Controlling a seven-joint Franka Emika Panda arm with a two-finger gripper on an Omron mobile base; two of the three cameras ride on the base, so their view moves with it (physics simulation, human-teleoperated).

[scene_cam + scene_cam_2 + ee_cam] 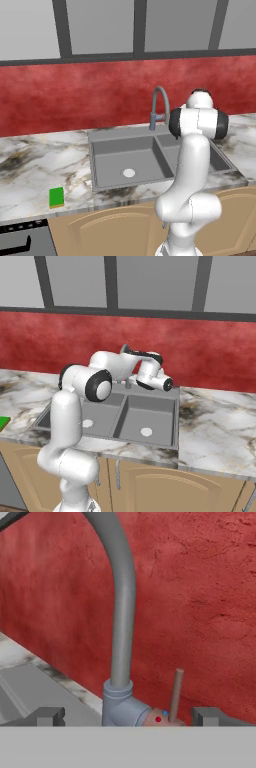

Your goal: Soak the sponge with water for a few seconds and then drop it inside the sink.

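Observation:
The green sponge (56, 197) lies flat on the marble counter, left of the sink (107, 150) and near the front edge; its corner also shows as the sponge (2, 422) at the picture's left edge. My gripper (129, 717) is open, far from the sponge and up close to the base of the grey faucet (120, 617). Its fingertips (50, 716) stand on either side of the faucet base and the brown lever handle (175, 694), with nothing held. My wrist (150, 373) hangs over the sink's back rim. The water is out of view.
The red backsplash wall (210, 602) stands right behind the faucet. Marble counter (220, 416) stretches to both sides of the double basin. My own arm (192, 165) covers the right basin in the left base view. A stove edge (22, 240) sits lower left.

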